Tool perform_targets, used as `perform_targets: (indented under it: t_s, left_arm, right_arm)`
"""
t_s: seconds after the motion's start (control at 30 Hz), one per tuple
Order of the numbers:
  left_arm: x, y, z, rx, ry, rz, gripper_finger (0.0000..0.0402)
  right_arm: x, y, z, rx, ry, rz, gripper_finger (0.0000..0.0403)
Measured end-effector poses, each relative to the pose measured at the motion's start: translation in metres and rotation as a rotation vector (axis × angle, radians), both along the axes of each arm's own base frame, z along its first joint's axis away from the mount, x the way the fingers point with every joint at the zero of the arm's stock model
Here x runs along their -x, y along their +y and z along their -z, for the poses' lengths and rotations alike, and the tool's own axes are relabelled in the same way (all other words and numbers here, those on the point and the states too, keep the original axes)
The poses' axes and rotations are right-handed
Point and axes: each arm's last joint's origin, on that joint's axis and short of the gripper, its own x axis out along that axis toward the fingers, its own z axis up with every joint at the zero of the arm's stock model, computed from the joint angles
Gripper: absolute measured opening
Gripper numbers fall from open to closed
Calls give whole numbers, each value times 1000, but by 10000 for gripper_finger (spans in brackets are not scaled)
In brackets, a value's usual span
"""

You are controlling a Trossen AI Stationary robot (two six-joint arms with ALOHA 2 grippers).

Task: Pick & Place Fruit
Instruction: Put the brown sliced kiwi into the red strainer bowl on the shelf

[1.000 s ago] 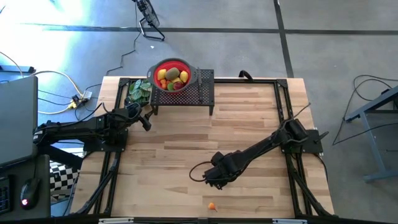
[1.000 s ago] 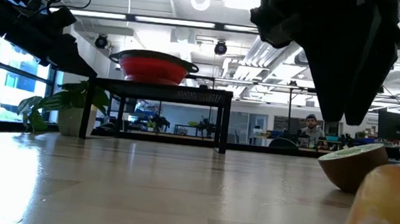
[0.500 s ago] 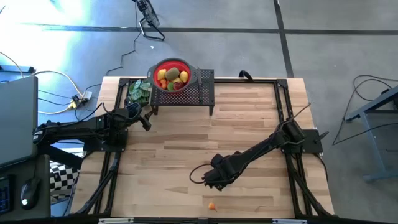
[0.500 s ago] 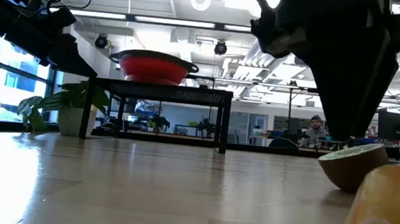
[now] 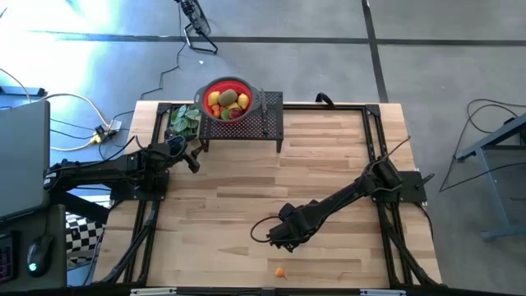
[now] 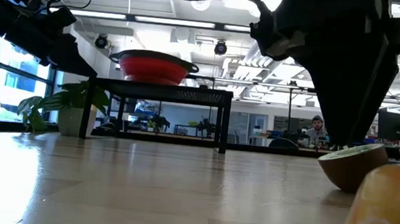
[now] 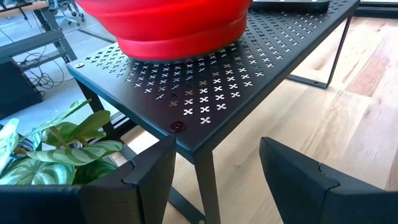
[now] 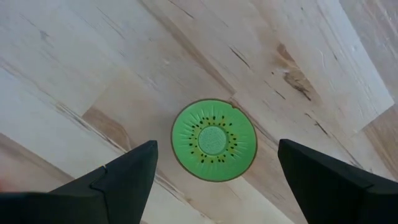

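The right gripper (image 5: 281, 238) has come lower and a bit nearer to the front of the table than a moment ago. Now it hangs right over a kiwi half (image 8: 214, 140) that lies cut side up on the wooden table (image 5: 329, 164). Its two fingers (image 8: 118, 180) stand wide apart, one on each side of the kiwi half, and they hold nothing yet. In the low view the dark gripper reaches almost down to the kiwi half (image 6: 351, 165).

That move means the arm is lined up for a grab. I think the next thing is to go down a little more and squeeze the kiwi half.

A small orange fruit (image 5: 279, 272) sits on the table near the front edge, a little way from the gripper. Most of the fruit is already in the red bowl (image 5: 228, 100), which stands on the black metal stand (image 5: 267, 123) at the far side.

The left gripper (image 5: 194, 156) has not moved. It waits by the stand, next to the green leafy plant (image 5: 183, 121), with its fingers apart and empty.
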Motion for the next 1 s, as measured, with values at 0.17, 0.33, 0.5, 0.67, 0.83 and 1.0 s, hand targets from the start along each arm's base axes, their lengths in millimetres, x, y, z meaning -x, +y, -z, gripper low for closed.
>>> perform_targets:
  t_s: [0.17, 0.33, 0.5, 0.67, 0.83, 1.0]
  left_arm:
    - [0, 0, -1, -4, -15, -2, 228]
    - [-1, 0, -2, -6, -25, -2, 228]
    - [-1, 0, -2, -7, -24, -2, 228]
    - [-1, 0, -2, -8, -23, -1, 228]
    - [-1, 0, -2, -8, -23, -2, 228]
    - [-1, 0, -2, -8, -23, -2, 228]
  right_arm:
    - [-1, -2, 0, 2, -1, 10, 326]
    - [-3, -7, 0, 4, -2, 44, 326]
    - [-6, -14, 0, 5, -3, 85, 326]
    - [-8, -17, 0, 2, -3, 113, 326]
    - [-7, -16, 0, 4, -5, 130, 326]
    - [-6, -17, -1, 10, 5, 168, 326]
